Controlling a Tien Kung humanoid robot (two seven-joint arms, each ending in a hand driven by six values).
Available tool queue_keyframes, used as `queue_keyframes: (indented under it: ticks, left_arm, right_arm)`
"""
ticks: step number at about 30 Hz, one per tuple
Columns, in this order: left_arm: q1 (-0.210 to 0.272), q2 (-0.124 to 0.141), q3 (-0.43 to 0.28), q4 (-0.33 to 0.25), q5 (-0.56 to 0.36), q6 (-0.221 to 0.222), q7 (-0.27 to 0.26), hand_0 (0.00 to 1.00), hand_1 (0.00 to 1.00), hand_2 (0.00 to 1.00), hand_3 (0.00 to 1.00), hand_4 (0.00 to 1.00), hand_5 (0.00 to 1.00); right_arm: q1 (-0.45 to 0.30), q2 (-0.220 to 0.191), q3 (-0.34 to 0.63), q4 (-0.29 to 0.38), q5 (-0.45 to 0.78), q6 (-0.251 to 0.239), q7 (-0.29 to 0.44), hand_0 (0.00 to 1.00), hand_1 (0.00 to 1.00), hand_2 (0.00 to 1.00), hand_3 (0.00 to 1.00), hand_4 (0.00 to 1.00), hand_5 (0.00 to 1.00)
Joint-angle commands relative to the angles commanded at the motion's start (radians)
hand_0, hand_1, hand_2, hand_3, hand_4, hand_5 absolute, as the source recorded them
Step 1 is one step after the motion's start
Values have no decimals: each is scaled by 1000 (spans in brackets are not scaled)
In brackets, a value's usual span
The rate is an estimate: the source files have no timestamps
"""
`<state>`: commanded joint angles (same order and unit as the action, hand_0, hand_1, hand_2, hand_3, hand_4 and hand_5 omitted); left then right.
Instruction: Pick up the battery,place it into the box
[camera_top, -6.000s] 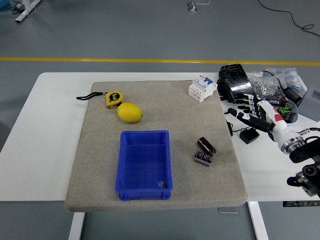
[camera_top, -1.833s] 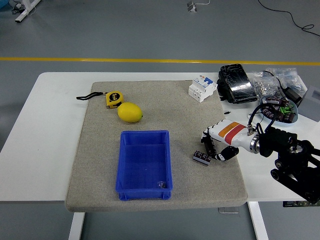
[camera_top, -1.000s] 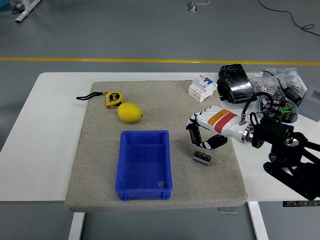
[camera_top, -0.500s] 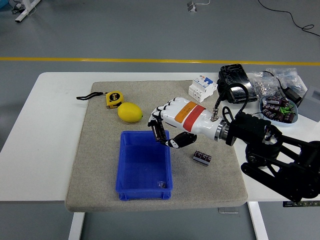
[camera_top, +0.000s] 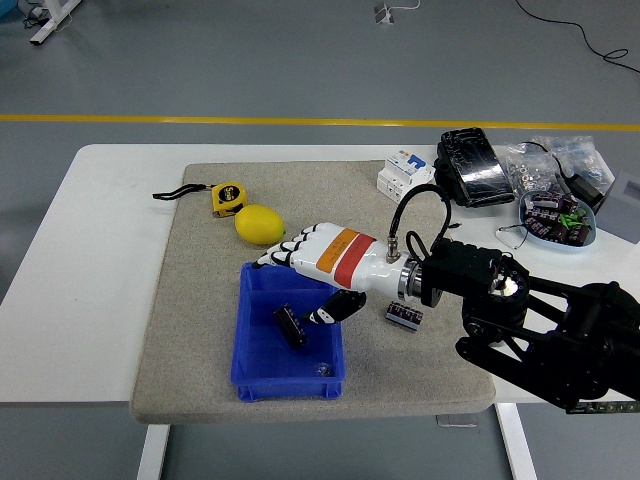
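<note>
The right hand (camera_top: 312, 268) hung over the blue box (camera_top: 290, 375), fingers loosened and holding nothing — one dark cylindrical battery (camera_top: 291, 326) lay inside, one capacitor block (camera_top: 404, 315) on the mat (camera_top: 200, 320).

- A battery (camera_top: 291, 326): a small, dark, cylinder-shaped object. It sits inside the box, near the middle, tilted at a slant with one end pointing toward the far left and the other toward the near right. Nothing is gripping it. Whether it rests on the box floor or is just above it cannot be told.
- A box (camera_top: 257, 372): a bright blue, open-topped, rectangular plastic bin with upright walls. It stands on a grey mat, its long side running away from the table's near edge.
</note>
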<state>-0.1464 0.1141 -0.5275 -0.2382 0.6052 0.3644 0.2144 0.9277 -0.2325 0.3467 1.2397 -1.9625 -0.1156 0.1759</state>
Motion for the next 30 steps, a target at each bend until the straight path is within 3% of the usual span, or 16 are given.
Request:
queue_keyframes:
  ticks: [7,8,13,14,19,20,30]
  left_arm:
    - [1,0,-3,0,6,-1,3,557,526,584,572,634,571]
    - [1,0,-3,0,6,-1,3,552,522,583,572,634,570]
    - [1,0,4,1,-8,1,-2,552,522,583,572,634,570]
    - [0,0,7,1,-12,2,-3,552,520,582,572,635,570]
    - [0,-1,9,2,-19,2,-7,552,520,582,572,635,570]
    - [1,-1,9,2,-19,2,-7,550,518,583,572,635,569]
    - [4,-6,4,0,-5,0,0,553,520,584,572,633,568]
  right_arm:
    - [-15,-18,36,4,4,2,-2,710,738,947,991,905,194]
    - [-20,-25,46,7,4,0,-1,700,712,872,949,889,201]
    - [-63,-79,115,18,20,-15,21,700,712,872,949,889,201]
    - [-74,-92,129,19,24,-18,26,624,665,773,821,899,210]
    - [-138,-144,181,20,32,-26,29,624,665,773,821,899,210]
    - [-157,-149,190,12,37,-33,33,578,627,709,733,920,219]
    - [-290,-98,232,-118,35,-72,48,547,578,653,680,939,216]
